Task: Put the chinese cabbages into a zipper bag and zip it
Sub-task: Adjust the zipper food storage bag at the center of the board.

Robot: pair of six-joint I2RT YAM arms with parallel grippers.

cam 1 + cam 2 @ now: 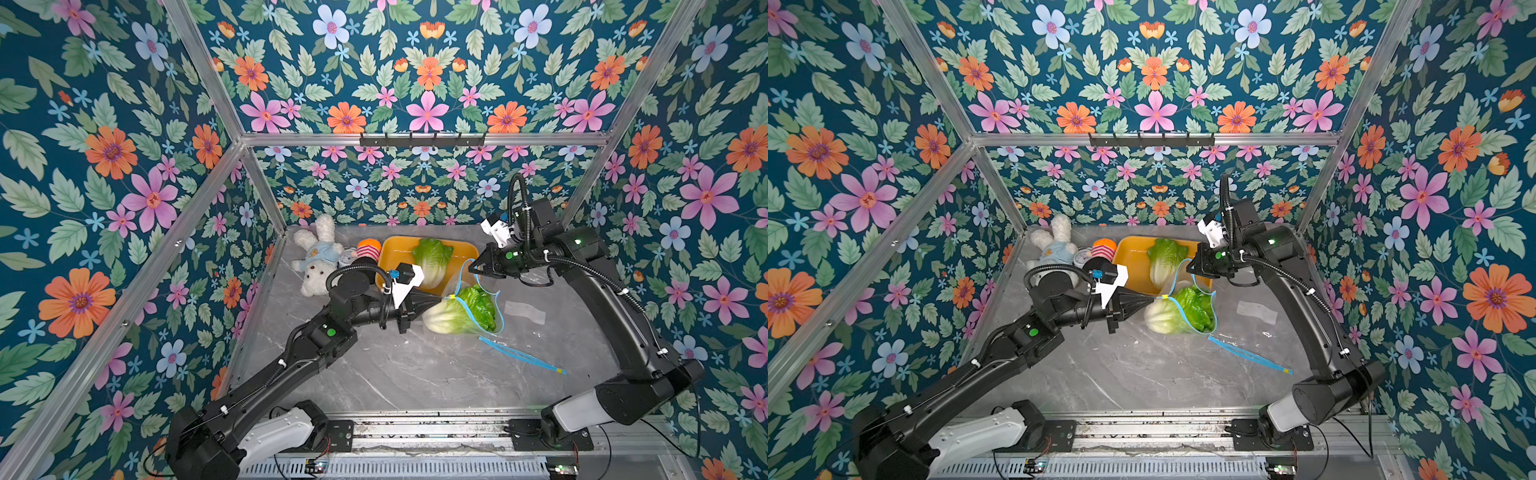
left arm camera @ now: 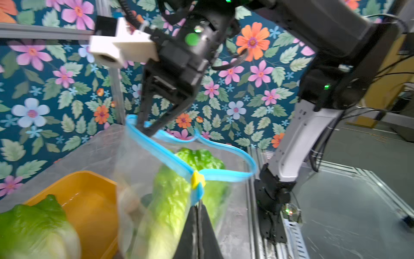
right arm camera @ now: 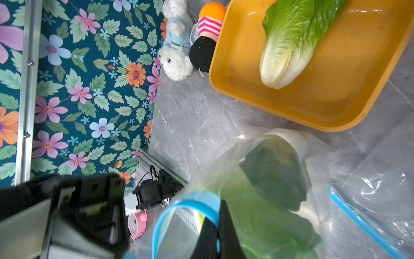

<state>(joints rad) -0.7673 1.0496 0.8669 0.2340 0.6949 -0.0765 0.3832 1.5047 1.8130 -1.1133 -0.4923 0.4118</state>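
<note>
Left fingers (image 2: pixel 190 231) clamp the bag (image 2: pixel 134 161) by its blue zipper strip (image 2: pixel 161 154), right at the yellow slider (image 2: pixel 197 179). Right fingers (image 3: pixel 227 231) pinch the rim's far end. The strip runs between them, above the bagged cabbages (image 1: pixel 461 311). One cabbage (image 1: pixel 432 255) lies apart in the yellow tray (image 1: pixel 399 257).

A tray (image 1: pixel 395 245) is parked at the back of the table (image 1: pixel 374 374), middle-ish, and one chinese cabbage (image 1: pixel 432 257) is laid in it. Just in front of the tray's right end the zipper bag (image 1: pixel 455 286) is found, with more cabbage (image 1: pixel 449 320) stuffed inside. The left gripper (image 1: pixel 441 297) is placed at the bag's left edge, the right gripper (image 1: pixel 474 270) at its back edge. A second bag (image 1: pixel 519 354) is spread flat to the front-right. Left of the tray, a plush rabbit (image 1: pixel 316 257), a small clock (image 1: pixel 345 258) and a doll (image 1: pixel 369 250) are bunched up in the back-left corner
</note>
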